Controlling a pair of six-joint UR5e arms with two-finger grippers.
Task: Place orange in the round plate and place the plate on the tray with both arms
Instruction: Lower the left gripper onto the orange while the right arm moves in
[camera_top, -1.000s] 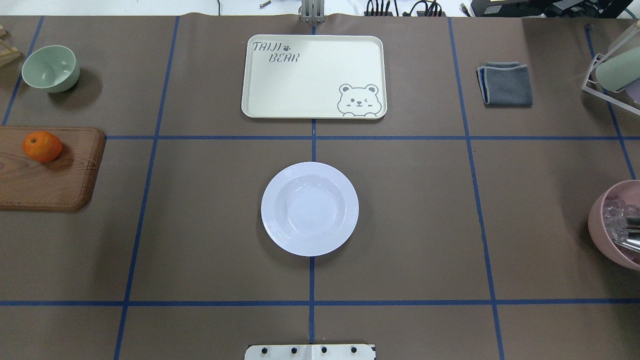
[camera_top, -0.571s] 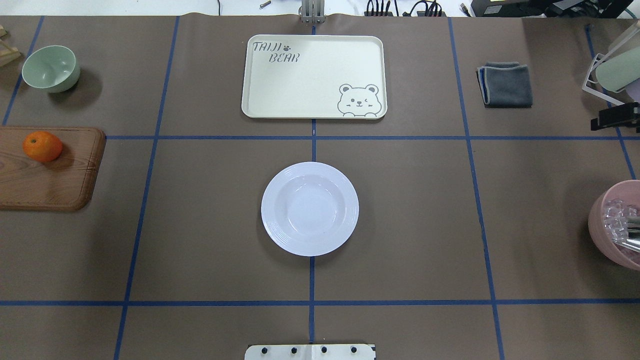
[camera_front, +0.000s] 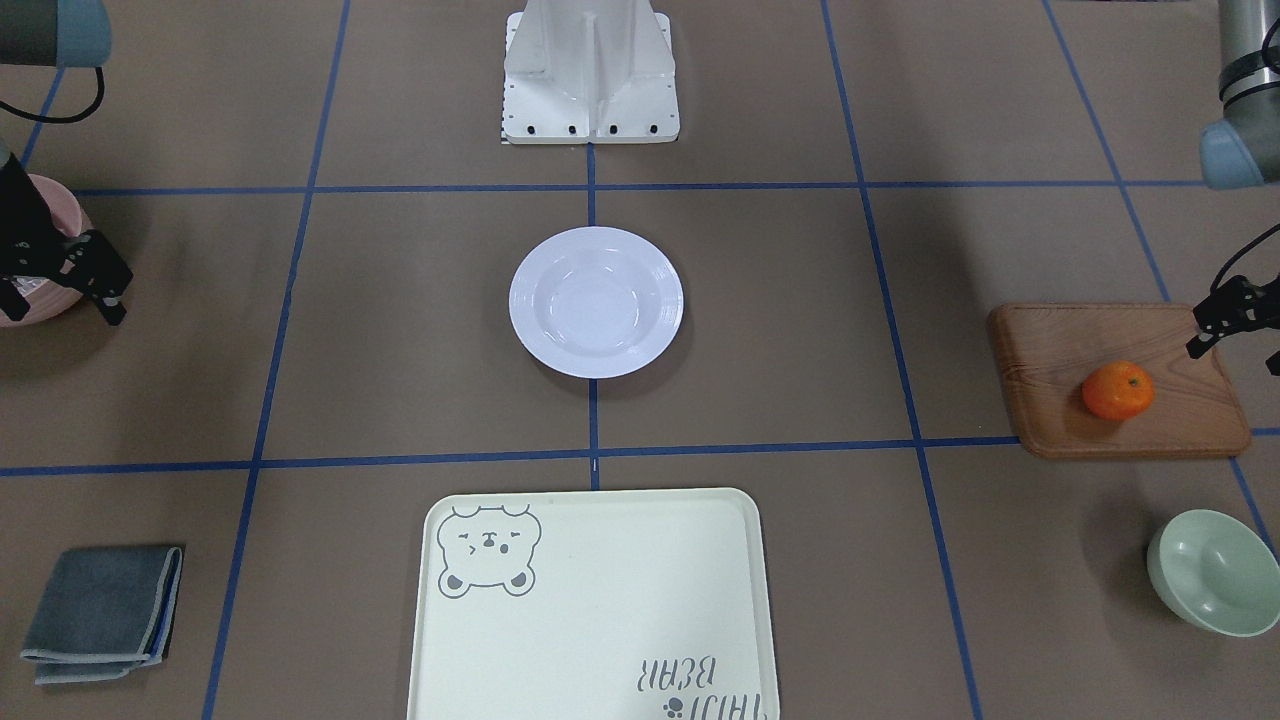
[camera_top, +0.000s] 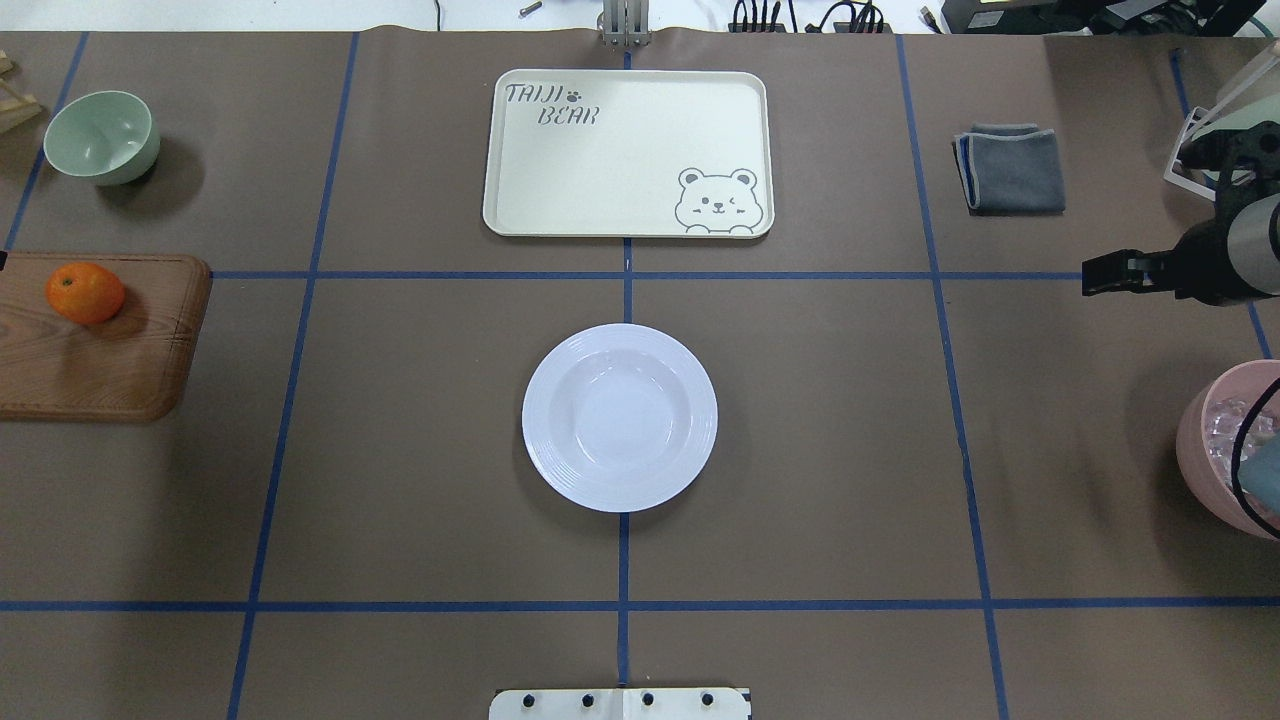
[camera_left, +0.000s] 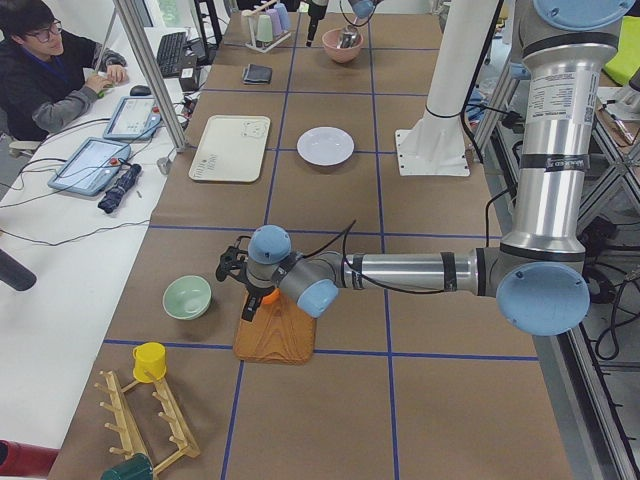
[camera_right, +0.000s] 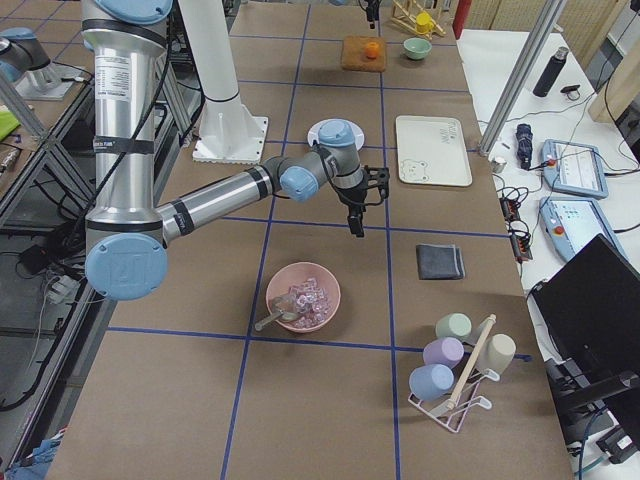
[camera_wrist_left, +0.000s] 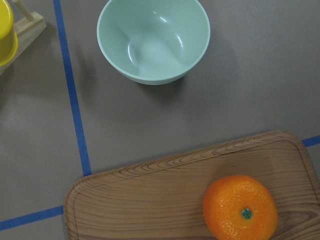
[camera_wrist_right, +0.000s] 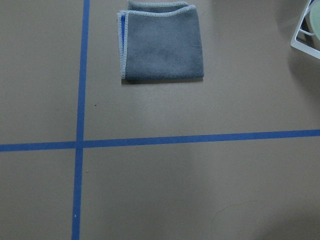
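The orange (camera_top: 85, 292) lies on a wooden board (camera_top: 95, 370) at the table's left edge; the left wrist view looks down on the orange (camera_wrist_left: 240, 207). My left gripper (camera_front: 1235, 350) hovers open just beside the board, near the orange (camera_front: 1118, 390). The white round plate (camera_top: 620, 417) sits empty at the table's centre. Beyond it lies the cream tray (camera_top: 628, 150) with a bear drawing, also empty. My right gripper (camera_front: 65, 312) hangs open at the right side, well away from the plate (camera_front: 596, 300), over bare table by the pink bowl (camera_top: 1215, 440).
A mint-green bowl (camera_top: 102, 136) stands behind the board. A folded grey cloth (camera_top: 1012, 168) lies at the back right. The pink bowl holds ice and a utensil. A cup rack (camera_right: 455, 370) stands at the right end. A person (camera_left: 50, 70) sits across the table.
My right arm has come in from the right edge of the overhead view and moved left. The orange, plate and tray have not moved.
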